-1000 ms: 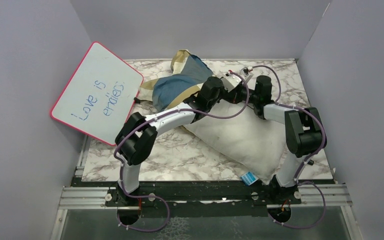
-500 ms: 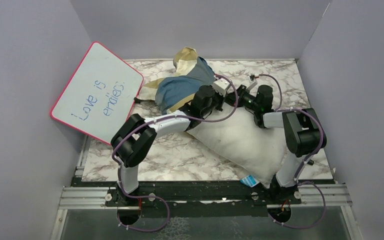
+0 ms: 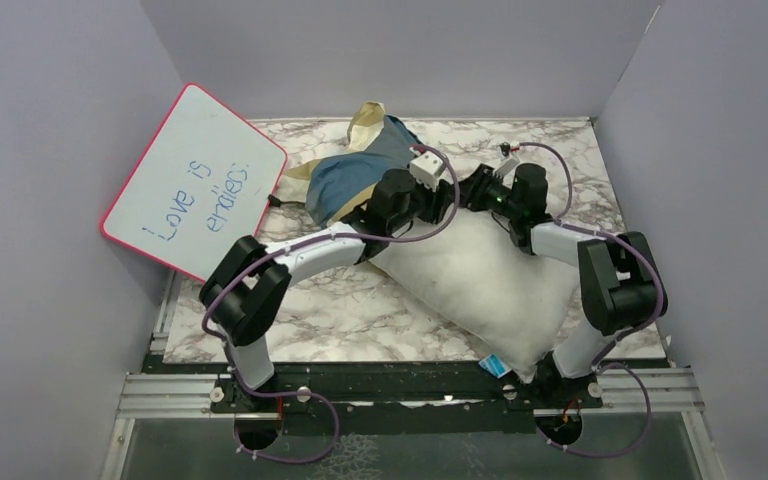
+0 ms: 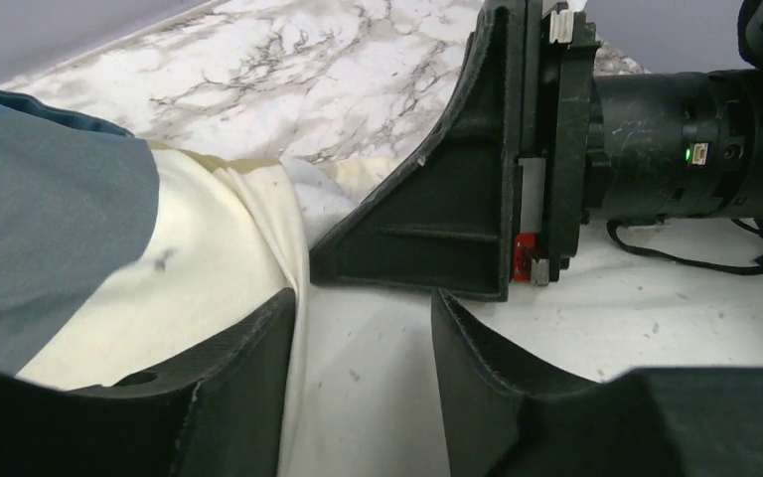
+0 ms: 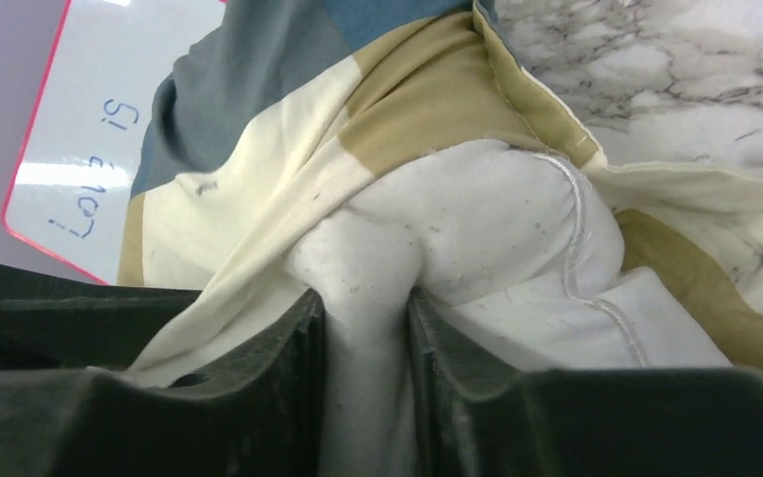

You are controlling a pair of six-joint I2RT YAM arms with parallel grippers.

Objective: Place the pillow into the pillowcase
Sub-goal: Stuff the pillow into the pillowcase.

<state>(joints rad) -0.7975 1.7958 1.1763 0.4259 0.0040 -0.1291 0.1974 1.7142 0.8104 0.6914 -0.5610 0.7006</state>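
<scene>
The white pillow [image 3: 480, 290] lies slantwise on the marble table, with its blue tag [image 3: 497, 366] at the near corner. Its far end meets the blue, tan and cream pillowcase [image 3: 355, 165], which is bunched at the back. My right gripper [image 5: 366, 298] is partly open around a fold of the pillow [image 5: 487, 219], and the pillowcase [image 5: 288, 99] mouth drapes around that end. My left gripper [image 4: 363, 298] is open over the pillow [image 4: 368, 397]; its left finger touches the pillowcase's cream hem [image 4: 258, 229]. The two grippers [image 3: 452, 197] [image 3: 467, 192] face each other closely.
A pink-rimmed whiteboard [image 3: 195, 185] leans on the left wall, close to the pillowcase. Grey walls enclose the table on three sides. Bare marble [image 3: 330, 310] shows to the near left of the pillow. A black rail [image 3: 410, 385] runs along the near edge.
My left gripper has gone from shut to open, letting go of the fabric. My left gripper moved nearer. The pillow's far end shifted toward the pillowcase.
</scene>
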